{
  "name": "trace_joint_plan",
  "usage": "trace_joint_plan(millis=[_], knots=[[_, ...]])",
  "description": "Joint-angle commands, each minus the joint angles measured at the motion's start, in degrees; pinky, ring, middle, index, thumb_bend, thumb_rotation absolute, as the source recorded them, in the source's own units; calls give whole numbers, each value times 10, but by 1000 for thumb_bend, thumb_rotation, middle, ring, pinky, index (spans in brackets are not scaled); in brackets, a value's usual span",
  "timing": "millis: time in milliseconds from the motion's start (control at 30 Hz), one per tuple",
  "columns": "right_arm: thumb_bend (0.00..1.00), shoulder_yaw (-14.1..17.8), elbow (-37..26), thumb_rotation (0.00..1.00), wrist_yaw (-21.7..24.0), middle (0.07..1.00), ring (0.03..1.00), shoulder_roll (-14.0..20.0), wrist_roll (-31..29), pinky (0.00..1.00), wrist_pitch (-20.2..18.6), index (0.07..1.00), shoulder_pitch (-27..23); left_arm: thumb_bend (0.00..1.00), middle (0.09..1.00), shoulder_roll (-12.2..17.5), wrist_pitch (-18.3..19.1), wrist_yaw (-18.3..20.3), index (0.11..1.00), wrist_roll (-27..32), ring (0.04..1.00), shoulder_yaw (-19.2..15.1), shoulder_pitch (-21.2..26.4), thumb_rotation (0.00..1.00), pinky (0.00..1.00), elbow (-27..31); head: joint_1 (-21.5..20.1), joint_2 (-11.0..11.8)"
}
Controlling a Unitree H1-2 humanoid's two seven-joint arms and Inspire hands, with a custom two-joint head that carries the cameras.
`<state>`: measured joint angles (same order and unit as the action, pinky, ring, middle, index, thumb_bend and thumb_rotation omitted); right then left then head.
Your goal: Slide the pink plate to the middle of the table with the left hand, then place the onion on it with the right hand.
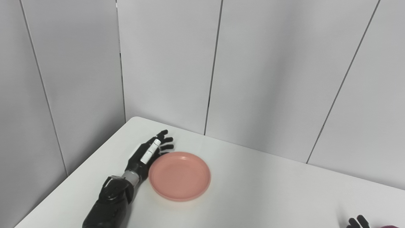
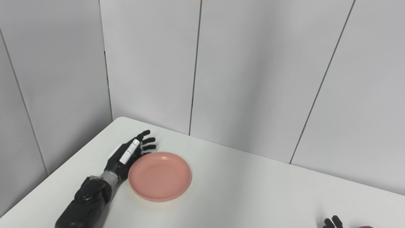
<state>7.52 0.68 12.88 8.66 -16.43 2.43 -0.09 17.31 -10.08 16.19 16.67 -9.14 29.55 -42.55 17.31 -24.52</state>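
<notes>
White table (image 1: 269, 190), pink plate (image 1: 179, 175) on it

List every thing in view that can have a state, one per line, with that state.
pink plate: upright, empty, flat on the table's left part.
left hand: open, fingers spread, against the plate's left rim.
right hand: only fingertips show at the bottom edge; open or shut cannot be told.
onion: a purple sliver at the bottom edge, beside the right hand.

Even, bright, diffuse lighting is observed; soft shadows are cast on the counter (image 1: 253, 190). Focus is sharp, without glare or blur.
</notes>
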Motion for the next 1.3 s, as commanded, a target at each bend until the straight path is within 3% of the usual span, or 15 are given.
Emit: trace_joint_plan(millis=[0, 100, 300, 633, 1100, 1267], knots=[[961, -8, 37, 950, -1, 961, 995, -20, -7, 1000, -11, 990, 56, 826, 822, -6, 31, 13, 852, -1, 773, 8, -10, 767, 672, 13, 0, -2], [967, -9, 36, 949, 0, 970, 1000, -20, -7, 1000, -11, 996, 55, 865, 824, -13, 55, 26, 850, 0, 775, 23, -24, 756, 687, 48, -2, -3], [956, -10, 35, 938, -2, 960, 995, -25, -8, 1000, -11, 989, 56, 844, 819, -31, 102, 30, 849, -13, 771, 56, -51, 769, 688, 122, -7, -6], [959, -20, 18, 955, -10, 958, 993, -31, 2, 1000, -12, 992, 58, 806, 814, -68, 128, 31, 848, -15, 761, 84, -88, 772, 672, 182, -30, -20], [806, -49, -47, 945, -37, 939, 967, -53, 26, 986, -35, 978, 72, 812, 815, -96, 164, 16, 848, -34, 778, 112, -111, 770, 703, 220, -143, -72], [860, -64, -70, 913, -56, 924, 952, -69, 44, 957, -58, 968, 71, 799, 828, -114, 183, 1, 858, -36, 795, 112, -115, 762, 729, 236, -179, -85]])
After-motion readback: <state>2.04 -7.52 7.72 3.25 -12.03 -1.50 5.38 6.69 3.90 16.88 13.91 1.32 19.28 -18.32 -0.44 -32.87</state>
